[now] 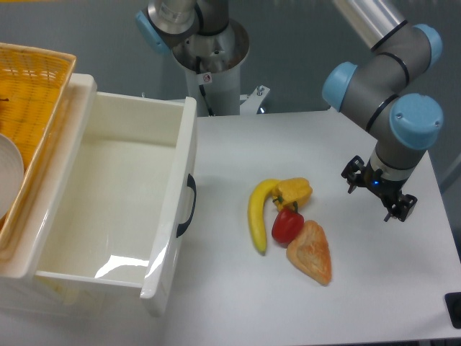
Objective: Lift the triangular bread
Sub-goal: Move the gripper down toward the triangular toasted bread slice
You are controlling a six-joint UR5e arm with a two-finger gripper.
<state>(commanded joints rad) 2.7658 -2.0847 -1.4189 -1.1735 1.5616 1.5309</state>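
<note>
Bread [311, 251] shaped like a triangle lies flat on the white table [360, 303], and nothing is holding it. The gripper [379, 190] hangs above the table, off to the right of the bread and a bit farther back. It is not touching any food. Its dark fingers [400, 207] can be seen, and they are spread apart. The arm [392, 79] above it is gray with blue caps, and it bends down from the top right.

The bread is golden orange with a paler top. Its wide end is just beside a red pepper [287, 225], which sits up and to the left of it. A yellow pepper [294, 192] sits right behind the red one. A long yellow banana [258, 214] curves along the left side of both peppers.

Farther left is a big white bin [137, 202] with a dark handle [186, 205] on its side. Behind that, at the left edge, is a yellow woven basket [32, 108] with part of something round and white [9, 176] in it. The gray base [205, 50] of the arm stands at the back of the table.
</note>
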